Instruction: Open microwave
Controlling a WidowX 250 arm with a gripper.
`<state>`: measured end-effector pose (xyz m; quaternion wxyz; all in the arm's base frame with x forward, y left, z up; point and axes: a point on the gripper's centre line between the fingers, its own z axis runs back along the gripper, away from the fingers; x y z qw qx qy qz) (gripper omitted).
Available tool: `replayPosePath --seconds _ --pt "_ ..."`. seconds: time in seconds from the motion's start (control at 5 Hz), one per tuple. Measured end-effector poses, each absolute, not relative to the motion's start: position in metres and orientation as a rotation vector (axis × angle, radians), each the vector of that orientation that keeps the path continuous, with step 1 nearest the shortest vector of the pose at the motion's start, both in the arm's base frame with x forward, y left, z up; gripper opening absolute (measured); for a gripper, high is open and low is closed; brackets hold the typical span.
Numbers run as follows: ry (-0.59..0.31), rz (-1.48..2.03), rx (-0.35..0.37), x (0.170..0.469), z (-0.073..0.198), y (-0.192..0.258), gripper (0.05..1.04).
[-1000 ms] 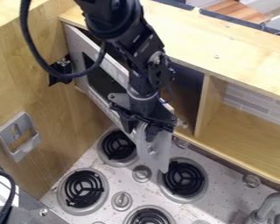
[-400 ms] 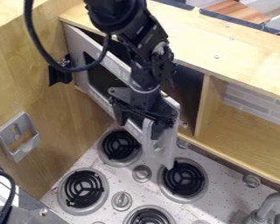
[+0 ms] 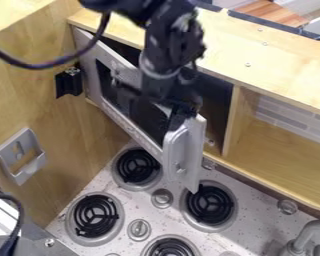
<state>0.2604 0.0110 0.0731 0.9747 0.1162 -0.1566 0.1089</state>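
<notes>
Door (image 3: 132, 130) of the microwave (image 3: 217, 102) stands partly open, its hinge side to the left of the claw (image 3: 166, 107) and its free edge swung out just below it. A dark gap into the cavity shows behind and to the right of the claw. Assessment: the seal is broken and the main step appears well along; what is left, if a full opening is required, is to swing the door wider. The handle (image 3: 178, 150) sits upright on the free end, just below the claw; contact between the two cannot be confirmed. Arm (image 3: 166, 55) comes in from the top edge and hangs down over the upper part of the door, claw pointing downward, a cable looping off to the left. Whether the claw is open or closed cannot be determined. The nearest burner (image 3: 137, 166) lies below the claw, apart from it.
</notes>
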Motion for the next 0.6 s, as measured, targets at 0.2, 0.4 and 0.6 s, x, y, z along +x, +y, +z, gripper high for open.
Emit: replayPosePath --seconds 0.2,0.4,0.6 --pt "-0.382 0.177 0.222 0.281 0.089 -0.004 0.998" --pt "-0.371 0.132 0.198 0.309 0.078 -0.021 0.998" --pt "-0.349 0.073 0.161 0.335 0.061 -0.035 0.998"
